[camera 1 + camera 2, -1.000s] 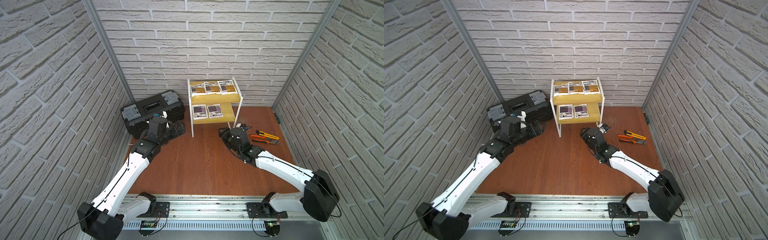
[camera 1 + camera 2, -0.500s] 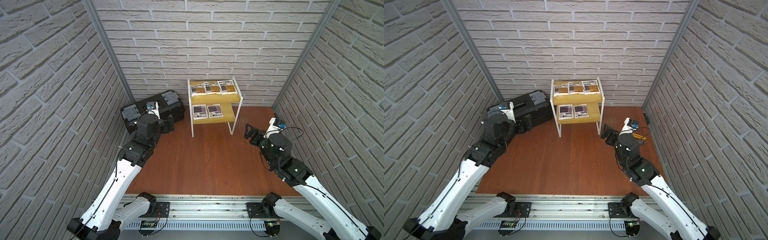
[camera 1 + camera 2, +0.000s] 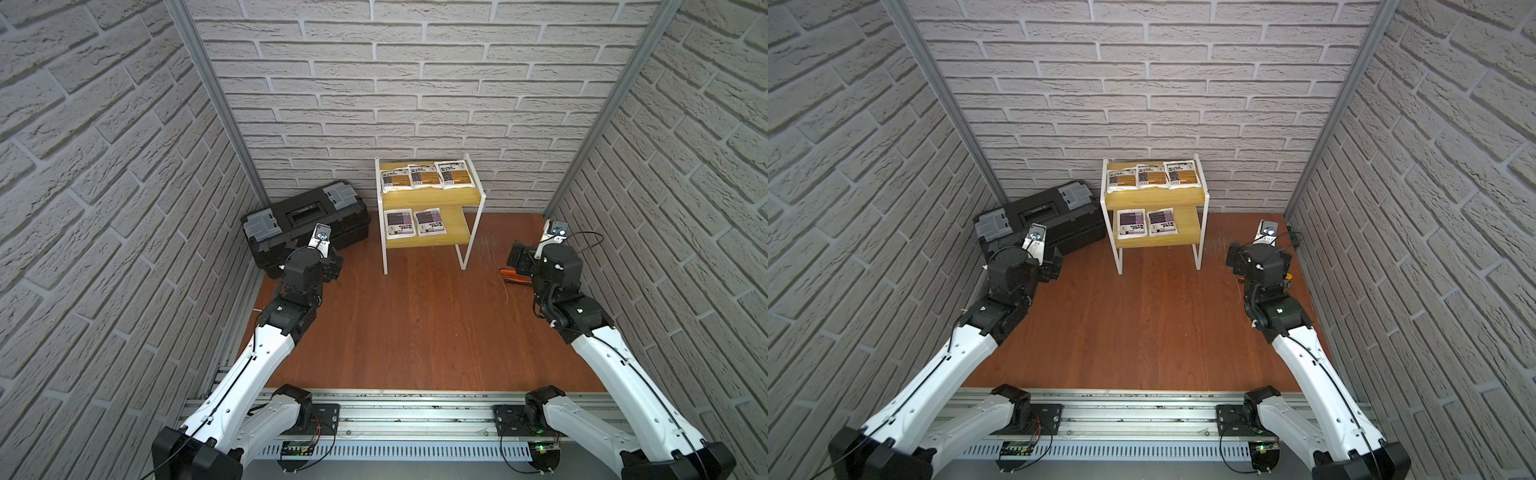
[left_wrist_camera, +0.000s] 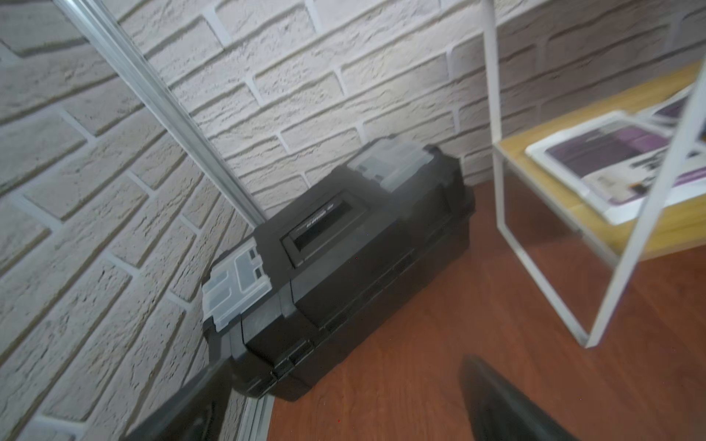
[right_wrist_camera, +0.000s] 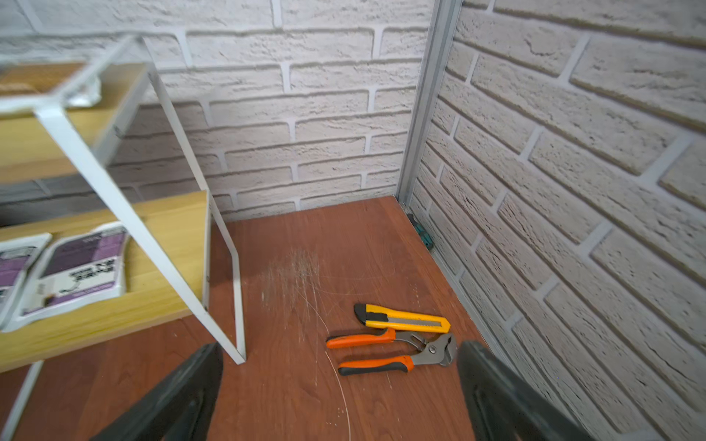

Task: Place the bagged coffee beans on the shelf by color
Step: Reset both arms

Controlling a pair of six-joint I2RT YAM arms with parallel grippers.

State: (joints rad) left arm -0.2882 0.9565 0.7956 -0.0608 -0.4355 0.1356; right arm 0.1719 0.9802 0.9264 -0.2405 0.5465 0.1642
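The shelf [image 3: 432, 198] stands against the back wall, shown in both top views. Three bagged coffee beans with orange-brown labels [image 3: 424, 176] lie side by side on its upper board. Two purple-labelled pouches [image 3: 400, 223] [image 3: 430, 222] lie on the lower board, and they also show in the right wrist view [image 5: 82, 267]. My left gripper [image 4: 344, 412] is open and empty, over the floor next to the toolbox. My right gripper [image 5: 340, 385] is open and empty, high over the floor to the right of the shelf [image 5: 225, 267].
A black toolbox with grey latches [image 3: 305, 220] sits in the back left corner beside the shelf. Orange-handled pliers [image 5: 389, 353] and a yellow utility knife [image 5: 401, 319] lie on the floor just beyond my right gripper. Brick walls close in on both sides.
Both arms have drawn back from the shelf toward their own sides. The right gripper has opened wider and now hangs near the pliers.
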